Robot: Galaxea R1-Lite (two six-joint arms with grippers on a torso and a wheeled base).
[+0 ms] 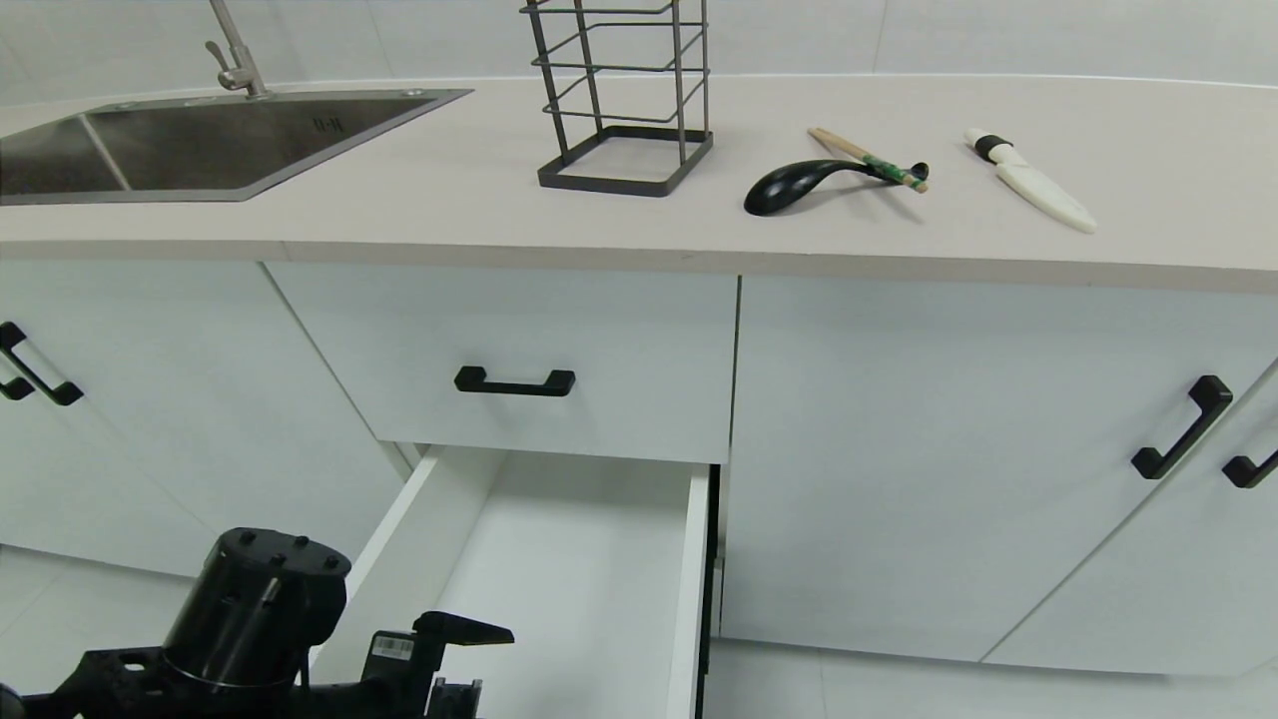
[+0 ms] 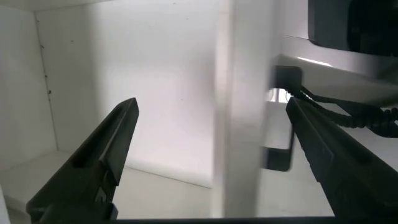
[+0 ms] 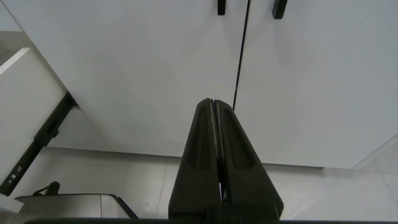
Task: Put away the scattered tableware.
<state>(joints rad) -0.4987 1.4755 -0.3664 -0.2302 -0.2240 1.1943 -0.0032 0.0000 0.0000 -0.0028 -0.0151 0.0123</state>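
On the countertop [image 1: 399,215] lie a black spoon [image 1: 799,185], a pair of wooden chopsticks [image 1: 867,158] resting across the spoon's handle, and a white knife [image 1: 1033,183] with a black band, to the right. Below the counter the lower white drawer [image 1: 691,579] is pulled out, with nothing in it. My left gripper [image 1: 459,659] hangs low at the drawer's front. In the left wrist view it [image 2: 211,104] is open, its fingers [image 2: 99,162] astride the drawer's front panel [image 2: 239,112]. My right gripper [image 3: 213,104] is shut on nothing, low in front of the white cabinet doors [image 3: 155,68].
A dark wire rack [image 1: 624,100] stands on the counter left of the spoon. A steel sink [image 1: 200,140] with a tap lies at the far left. The upper drawer with a black handle [image 1: 514,381] is closed, and cabinet doors flank it.
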